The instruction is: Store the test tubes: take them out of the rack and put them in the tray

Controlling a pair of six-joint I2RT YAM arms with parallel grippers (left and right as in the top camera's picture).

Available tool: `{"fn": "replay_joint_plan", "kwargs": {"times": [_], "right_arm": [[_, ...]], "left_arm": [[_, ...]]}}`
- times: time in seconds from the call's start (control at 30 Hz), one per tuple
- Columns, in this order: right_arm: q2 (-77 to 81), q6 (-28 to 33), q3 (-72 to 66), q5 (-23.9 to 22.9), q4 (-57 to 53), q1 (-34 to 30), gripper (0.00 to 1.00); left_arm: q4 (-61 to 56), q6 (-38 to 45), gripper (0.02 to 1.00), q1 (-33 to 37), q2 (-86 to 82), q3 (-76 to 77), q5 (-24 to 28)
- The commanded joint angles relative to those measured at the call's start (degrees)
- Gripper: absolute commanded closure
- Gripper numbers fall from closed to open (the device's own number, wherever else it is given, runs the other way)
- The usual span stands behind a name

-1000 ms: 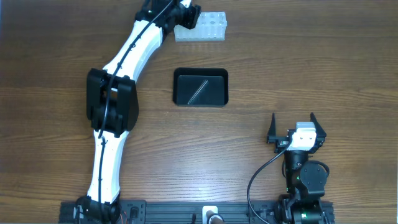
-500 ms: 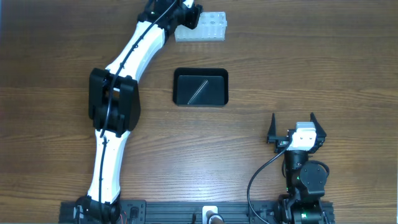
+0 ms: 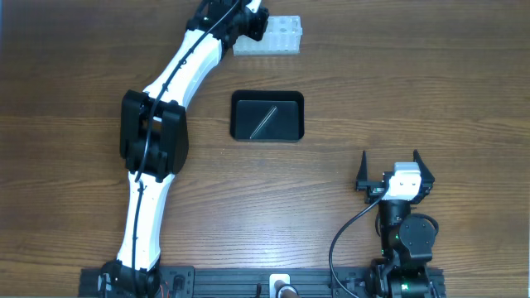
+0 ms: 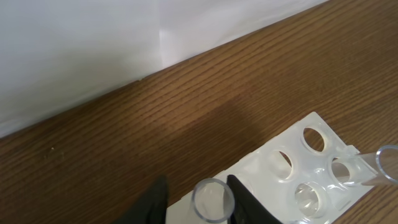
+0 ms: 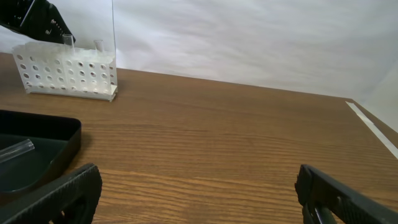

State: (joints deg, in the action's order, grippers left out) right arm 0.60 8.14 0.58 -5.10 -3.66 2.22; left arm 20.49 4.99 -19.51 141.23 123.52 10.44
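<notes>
Left wrist view: left hand (image 4: 198, 202) around one of two clear glass test tubes (image 4: 214, 199) in the white plastic rack (image 4: 273, 180), grasp impossible to tell. Top view: third tube (image 3: 265, 121) in black rectangular tray (image 3: 235, 132); right hand (image 3: 390, 159) released.

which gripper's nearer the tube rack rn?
Left. The left gripper is at one end of the rack, with a test tube between its open fingers. The right gripper sits near its own base, far from the rack, beyond the tray.
</notes>
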Motion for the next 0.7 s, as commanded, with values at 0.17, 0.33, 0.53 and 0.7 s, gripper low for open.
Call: {"fn": "replay_joint_plan", "kwargs": {"times": [0.17,0.33,0.53,0.7], "right_arm": [[-0.15,0.28,-0.28,-0.52,-0.22,-0.42,0.009],[-0.15,0.28,-0.28,-0.52,-0.22,-0.42,0.009],[-0.15,0.28,-0.28,-0.52,-0.22,-0.42,0.009],[-0.15,0.28,-0.28,-0.52,-0.22,-0.42,0.009]], "left_arm": [[-0.15,0.74,0.761,0.0,0.98,-0.07,-0.44],[-0.15,0.74,0.801,0.0,0.98,-0.07,-0.44],[-0.15,0.76,0.849,0.0,0.98,-0.07,-0.46],[-0.15,0.76,0.864,0.0,0.98,-0.07,-0.46]]}}
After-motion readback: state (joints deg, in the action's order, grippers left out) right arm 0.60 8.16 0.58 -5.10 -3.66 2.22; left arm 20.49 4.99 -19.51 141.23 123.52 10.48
